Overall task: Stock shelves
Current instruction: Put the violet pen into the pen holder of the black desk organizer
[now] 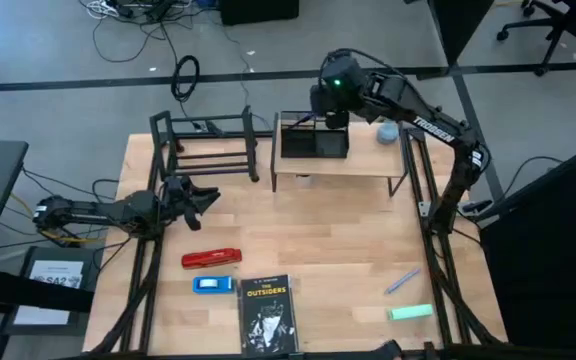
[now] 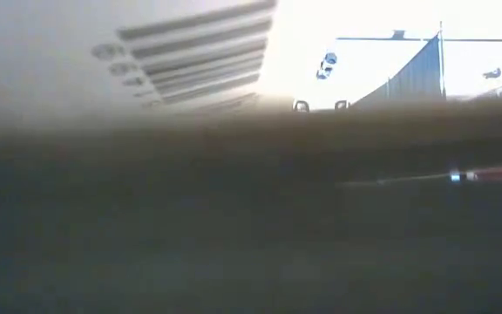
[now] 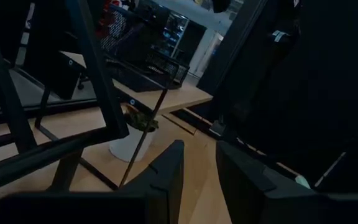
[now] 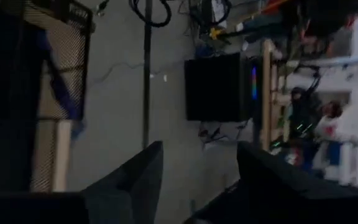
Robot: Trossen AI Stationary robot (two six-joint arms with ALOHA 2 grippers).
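Note:
The black tube-frame rack (image 1: pixel 208 145) stands at the far left of the table. Beside it is the wood-topped shelf (image 1: pixel 368 165), which carries a black mesh tray (image 1: pixel 315 145) and a grey-blue lump (image 1: pixel 388 131). A small white pot with a plant (image 3: pixel 132 134) stands under the wood top. My right gripper (image 1: pixel 334 118) hangs open over the far edge of the mesh tray (image 4: pixel 67 56), with nothing between its fingers (image 4: pixel 135 180). My left gripper (image 1: pixel 208 197) is open and empty near the rack's front (image 3: pixel 199 168).
Along the near part of the table lie a red tool (image 1: pixel 211 259), a blue item (image 1: pixel 215 285), a book titled The Outsiders (image 1: pixel 267 313), a pen (image 1: pixel 402 281) and a green stick (image 1: pixel 410 313). Something close blocks most of the low view.

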